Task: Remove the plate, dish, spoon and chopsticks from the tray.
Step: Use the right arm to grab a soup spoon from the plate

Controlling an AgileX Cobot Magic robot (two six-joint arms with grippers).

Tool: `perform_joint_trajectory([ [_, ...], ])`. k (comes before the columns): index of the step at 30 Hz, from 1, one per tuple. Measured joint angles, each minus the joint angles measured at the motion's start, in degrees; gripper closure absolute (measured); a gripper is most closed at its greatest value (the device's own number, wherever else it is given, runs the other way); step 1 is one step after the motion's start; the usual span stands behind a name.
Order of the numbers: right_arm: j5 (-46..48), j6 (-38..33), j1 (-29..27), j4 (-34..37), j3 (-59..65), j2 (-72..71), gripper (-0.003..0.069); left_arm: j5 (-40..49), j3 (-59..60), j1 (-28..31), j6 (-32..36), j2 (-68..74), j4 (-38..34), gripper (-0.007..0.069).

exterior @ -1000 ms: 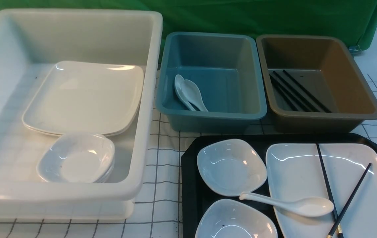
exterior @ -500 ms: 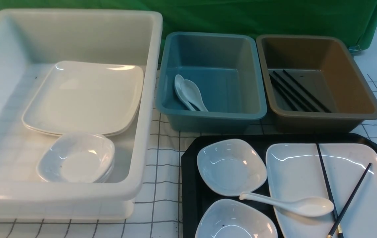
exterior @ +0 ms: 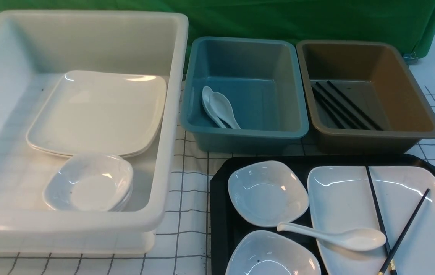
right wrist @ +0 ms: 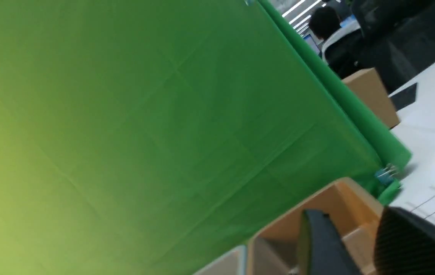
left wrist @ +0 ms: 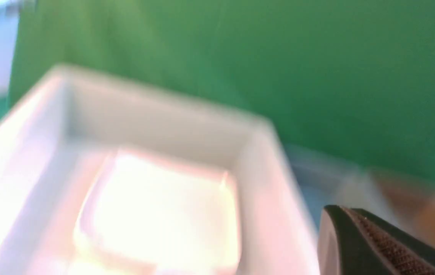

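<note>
In the front view the black tray (exterior: 221, 198) lies at the near right. On it rests the large white plate (exterior: 347, 202), with two small white dishes (exterior: 267, 193) (exterior: 270, 256) to its left. The white spoon (exterior: 339, 236) lies across the plate's left rim, handle toward the dishes. The black chopsticks (exterior: 374, 202) lie crossed on the plate. Neither gripper shows in the front view. In the blurred left wrist view my left gripper (left wrist: 339, 214) is shut and empty, beside a white tub (left wrist: 263, 152). My right gripper (right wrist: 349, 214) is open and empty, facing a green curtain.
A big white tub (exterior: 171, 114) at the left holds large plates and stacked small dishes. Behind the tray stand a blue tub (exterior: 240, 133) with spoons (exterior: 219, 109) and a brown tub (exterior: 374, 135) with black chopsticks (exterior: 343, 105). A green curtain closes the back.
A dark part of my left arm at the front view's lower left edge has gone out of view. Nothing on the tray has moved.
</note>
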Motion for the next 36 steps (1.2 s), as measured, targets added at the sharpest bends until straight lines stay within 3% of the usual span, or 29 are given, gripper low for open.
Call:
perform_joint_trajectory([
  [2,8.62,-2.74,3.71,-0.73,-5.68,1.18,0.0599,6.78,-2.36,0.0,6.41,6.73,-3.04,0.0619],
  [3,12.14,-4.5,5.72,-0.93,-8.23,2.69,0.062,8.0,-2.87,0.0,8.59,9.61,-3.8,0.0619],
  [7,26.81,-11.49,12.79,-1.31,-18.64,11.38,0.065,9.84,-4.92,-0.14,12.67,18.32,-5.96,0.0619],
  [8,35.02,-15.28,17.06,-1.31,-24.08,17.88,0.0653,11.84,-6.71,-0.84,14.46,22.93,-6.93,0.0627],
  [9,37.51,-16.66,19.2,-1.36,-26.71,21.26,0.0653,12.63,-7.64,-1.61,15.25,25.06,-7.19,0.0629],
  [14,52.62,-27.4,29.87,-1.51,-39.66,40.1,0.0659,16.96,-11.98,-10.54,17.93,32.87,-7.31,0.0636],
  [16,60.87,-35.62,35.02,-1.56,-46.75,51.39,0.0659,17.51,-13.42,-18.68,18.63,35.13,-7.31,0.0636],
  [19,67.14,-43.08,38.36,-1.56,-52.71,63.03,0.0657,17.99,-14.41,-26.88,20.6,36.04,-7.78,0.0636],
  [24,67.12,-49.7,39.17,-1.78,-57.61,77.32,0.0591,19.42,-14.83,-34.14,23.91,35.78,-9.77,0.0634],
  [32,58.03,-56.29,39.17,-2.2,-59.39,91.14,0.0346,18.42,-14.83,-34.99,35.53,35.71,-17.96,0.0628],
  [36,52.73,-58.0,39.17,-3.07,-59.39,94.9,0.0312,16.07,-14.83,-34.99,36.05,35.71,-18.28,0.0628],
])
